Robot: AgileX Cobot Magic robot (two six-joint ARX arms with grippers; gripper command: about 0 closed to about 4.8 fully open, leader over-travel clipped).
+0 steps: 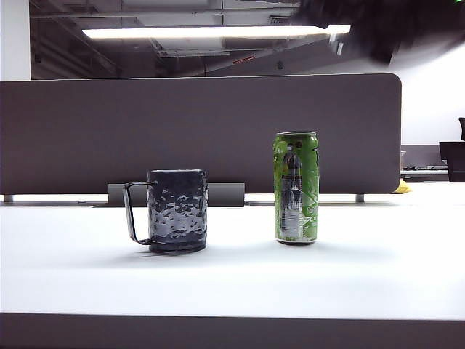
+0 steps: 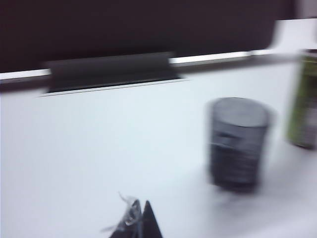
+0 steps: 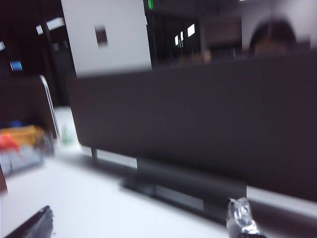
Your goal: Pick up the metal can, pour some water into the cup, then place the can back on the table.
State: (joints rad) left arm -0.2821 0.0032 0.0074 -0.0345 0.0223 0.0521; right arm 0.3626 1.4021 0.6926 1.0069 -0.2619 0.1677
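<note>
White counter carries the tall green metal can upright, mid-frame, right of the dimpled dark mug. Right tool, spread wide and empty, hangs blurred at upper right; left tool, pinched empty, faces the mug. Best to grasp the can mid-body, squarely.

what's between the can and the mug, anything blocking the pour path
Nothing visible. The green can stands upright on the white table, apart from the dark dimpled mug, with only bare tabletop between them. The right claw is a blur high above the can; the left claw is off to the mug's other side.
</note>
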